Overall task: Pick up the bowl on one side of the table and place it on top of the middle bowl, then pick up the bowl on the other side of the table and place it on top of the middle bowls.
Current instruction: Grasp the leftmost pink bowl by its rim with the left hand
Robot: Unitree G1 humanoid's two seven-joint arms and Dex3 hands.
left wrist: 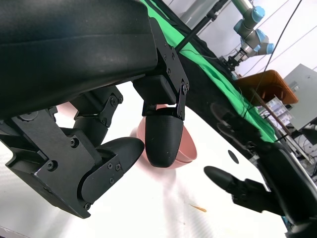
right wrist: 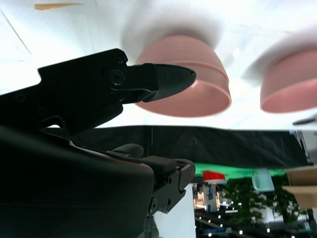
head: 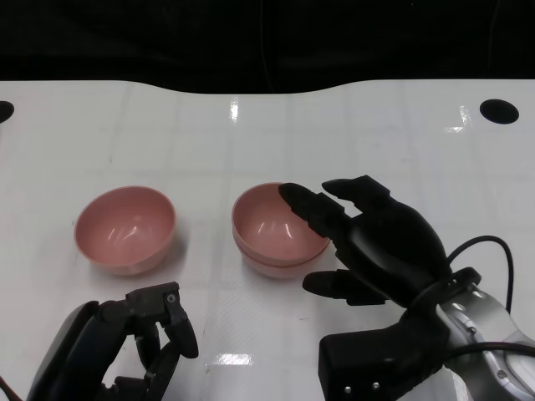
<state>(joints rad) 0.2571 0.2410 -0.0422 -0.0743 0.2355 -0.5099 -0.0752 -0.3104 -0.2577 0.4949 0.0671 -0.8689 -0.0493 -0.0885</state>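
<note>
We count three pink bowls, though only two show as separate shapes in the head view. Near the centre of the frame sits the middle stack (head: 278, 234): a seam runs round its wall, which we read as one bowl nested in another, so the first side bowl already rests on the middle one. To the left of the frame the remaining bowl (head: 125, 229) stands alone on the white table (head: 401, 142), well apart from the stack, waiting for the second placement.

Our right hand (head: 368, 242) hovers at the lower right of the stack, fingers spread and holding nothing, their tips reaching over the near rim. In the right wrist view one finger overlaps the stack's wall; whether it touches the bowl we cannot say for certain, since that view is blurred. The hand sits there, we judge, because it has just set its bowl down.

Our left hand (head: 125, 347) is low in the lower left of the frame, just below the lone bowl and clear of it, fingers curled loosely inward with nothing between them, placed to reach for that bowl next.
</note>
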